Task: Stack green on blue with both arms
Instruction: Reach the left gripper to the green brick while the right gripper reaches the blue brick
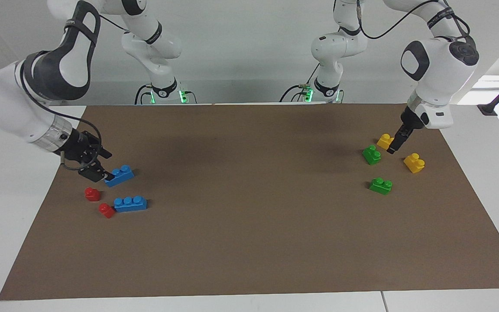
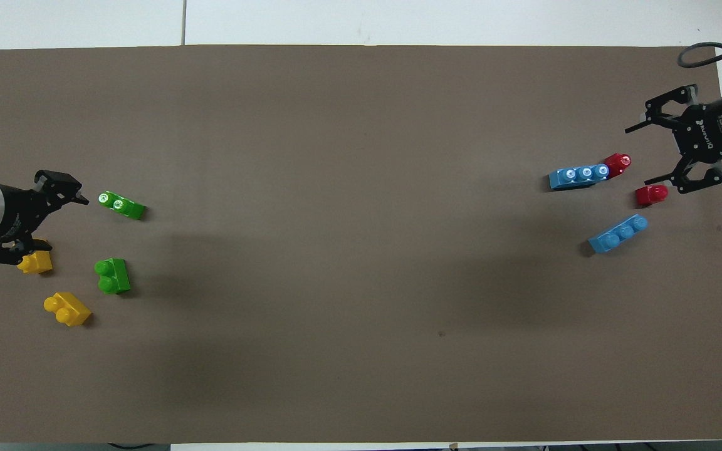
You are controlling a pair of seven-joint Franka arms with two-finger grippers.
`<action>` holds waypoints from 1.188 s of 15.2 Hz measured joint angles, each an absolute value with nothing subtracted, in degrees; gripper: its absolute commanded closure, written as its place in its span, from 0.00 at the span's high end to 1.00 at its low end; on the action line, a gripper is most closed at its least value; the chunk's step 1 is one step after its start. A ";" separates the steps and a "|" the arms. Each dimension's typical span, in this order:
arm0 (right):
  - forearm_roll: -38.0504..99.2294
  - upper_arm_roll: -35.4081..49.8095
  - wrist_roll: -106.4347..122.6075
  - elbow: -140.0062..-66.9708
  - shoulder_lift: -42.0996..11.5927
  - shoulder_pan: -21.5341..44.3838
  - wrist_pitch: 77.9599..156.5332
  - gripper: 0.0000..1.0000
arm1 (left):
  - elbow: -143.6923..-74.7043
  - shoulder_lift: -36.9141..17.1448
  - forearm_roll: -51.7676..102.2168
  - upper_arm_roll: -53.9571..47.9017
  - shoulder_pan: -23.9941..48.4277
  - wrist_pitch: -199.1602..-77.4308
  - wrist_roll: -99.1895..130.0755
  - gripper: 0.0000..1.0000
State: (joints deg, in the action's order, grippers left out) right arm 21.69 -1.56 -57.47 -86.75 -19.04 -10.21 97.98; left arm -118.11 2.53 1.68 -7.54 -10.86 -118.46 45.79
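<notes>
A brown paper-like mat covers most of a white table, with a pale grey wall rising at the robots' edge and a bright window at the left arm's end of the room. At the left arm's end of the mat lie two small bright green plastic two-stud bricks, one nearer to the robots than the other, with two yellow plastic two-stud bricks beside them, one closest to the robots' edge and one toward the mat's end edge. The left gripper hangs well above the table between the nearer green brick and the yellow bricks, its fingers apart in the overhead view; it touches nothing. At the right arm's end lie two longer bright blue plastic three-stud bricks, one nearer to the robots than the other, and two small red plastic one-stud bricks. The right gripper hangs well above the table at the end of the nearer blue brick, fingers spread wide, gripping nothing.
</notes>
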 measured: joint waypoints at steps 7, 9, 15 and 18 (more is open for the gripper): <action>22.92 -1.57 -60.12 -86.39 -22.27 -10.93 100.08 0.91 | -118.34 -5.53 1.69 -7.48 -11.73 -128.24 54.77 1.00; 22.92 -1.58 -60.12 -86.38 -23.83 -11.01 100.88 0.91 | -118.35 -7.76 1.69 -7.52 -11.78 -130.94 56.43 1.00; 22.92 -1.54 -58.85 -86.34 -27.31 -11.73 105.67 0.91 | -118.28 -12.31 1.71 -7.59 -11.79 -137.25 62.03 1.00; 22.95 -1.48 -57.89 -86.35 -28.49 -11.72 107.08 0.92 | -118.26 -14.32 1.71 -7.94 -11.73 -139.88 64.66 1.00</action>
